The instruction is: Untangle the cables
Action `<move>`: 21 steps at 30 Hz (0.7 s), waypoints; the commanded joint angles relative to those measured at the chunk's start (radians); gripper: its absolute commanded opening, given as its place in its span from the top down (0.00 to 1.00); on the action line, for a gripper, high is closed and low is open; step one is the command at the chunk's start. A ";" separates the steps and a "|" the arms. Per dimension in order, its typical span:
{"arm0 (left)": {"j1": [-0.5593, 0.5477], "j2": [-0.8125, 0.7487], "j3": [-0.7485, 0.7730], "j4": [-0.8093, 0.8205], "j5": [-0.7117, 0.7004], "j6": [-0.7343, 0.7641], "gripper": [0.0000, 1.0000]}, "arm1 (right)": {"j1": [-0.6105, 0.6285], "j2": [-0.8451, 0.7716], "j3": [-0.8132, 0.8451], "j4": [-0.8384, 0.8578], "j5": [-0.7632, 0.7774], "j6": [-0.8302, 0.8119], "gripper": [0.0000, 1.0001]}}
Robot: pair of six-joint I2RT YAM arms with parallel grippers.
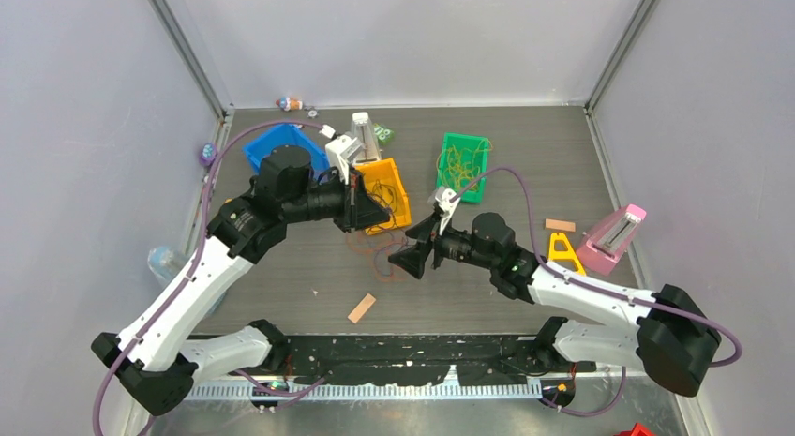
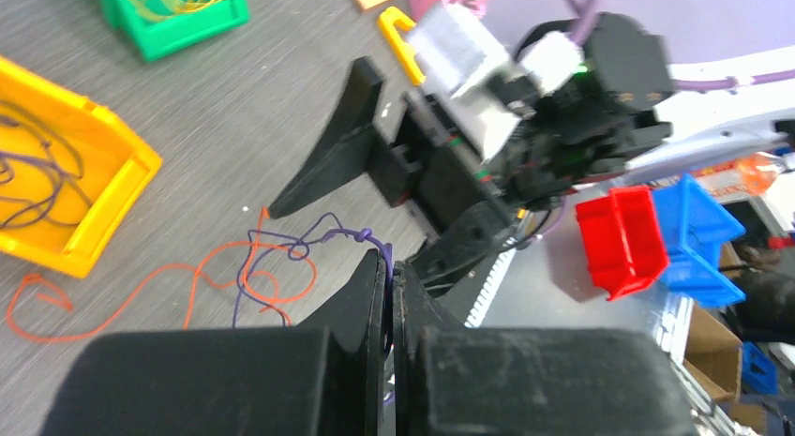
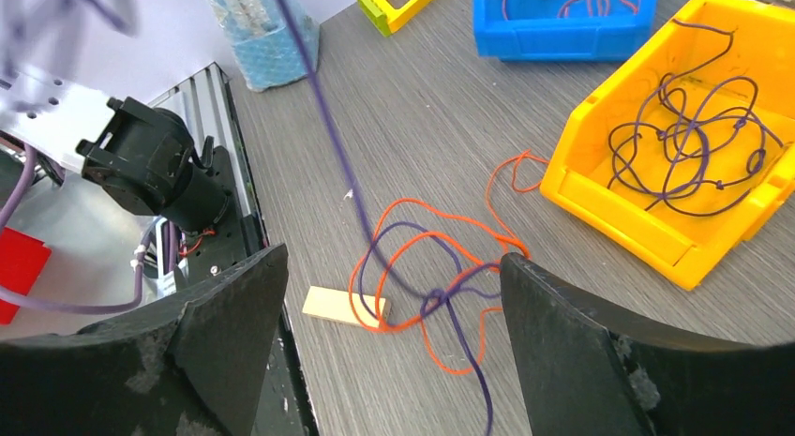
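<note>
An orange cable [image 3: 412,241] and a purple cable [image 3: 457,284] lie knotted together on the table in front of the yellow bin [image 3: 623,206]. In the top view this tangle [image 1: 373,251] sits between the two grippers. My left gripper [image 2: 392,267] is shut on the purple cable [image 2: 319,237], which rises from the orange loops [image 2: 187,284] to its tips. In the top view the left gripper [image 1: 378,220] is just above the tangle. My right gripper [image 3: 392,267] is open and empty, its jaws wide on either side of the tangle. It also shows in the top view [image 1: 414,248].
The yellow bin [image 1: 394,194] holds purple cables [image 3: 689,136]. A blue bin [image 3: 562,28] holds red-orange cables, and a green bin [image 1: 463,164] holds yellow ones. A small wooden block [image 3: 342,307] lies beside the tangle. A pink object [image 1: 614,234] and a yellow piece [image 1: 562,250] lie at the right.
</note>
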 commanded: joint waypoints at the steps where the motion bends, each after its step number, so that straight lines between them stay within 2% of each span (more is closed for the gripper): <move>1: -0.004 -0.003 0.068 0.141 0.149 -0.071 1.00 | 0.017 0.061 0.037 0.103 -0.017 -0.017 0.12; 6: -0.003 0.001 0.125 0.269 0.190 -0.147 1.00 | 0.064 0.214 0.056 0.199 0.040 0.008 0.15; 7: -0.003 -0.001 0.142 0.305 0.178 -0.156 1.00 | 0.068 0.237 0.052 0.217 0.058 0.035 0.19; 10: 0.002 -0.014 0.215 0.332 0.099 -0.139 1.00 | 0.074 0.328 -0.014 0.367 0.118 0.134 0.30; 13: 0.012 -0.028 0.323 0.249 -0.054 -0.045 1.00 | 0.074 0.361 -0.087 0.412 0.167 0.194 0.40; 15: 0.019 -0.039 0.387 0.174 -0.194 0.032 1.00 | 0.073 0.337 -0.130 0.367 0.237 0.220 0.49; 16: 0.027 -0.050 0.405 0.150 -0.257 0.058 1.00 | 0.073 0.323 -0.141 0.339 0.296 0.230 0.58; 18: 0.052 -0.076 0.401 0.118 -0.380 0.079 1.00 | 0.068 0.259 -0.166 0.216 0.423 0.239 0.69; 21: 0.104 -0.119 0.353 0.092 -0.541 0.083 1.00 | 0.057 0.125 -0.185 -0.006 0.583 0.238 0.75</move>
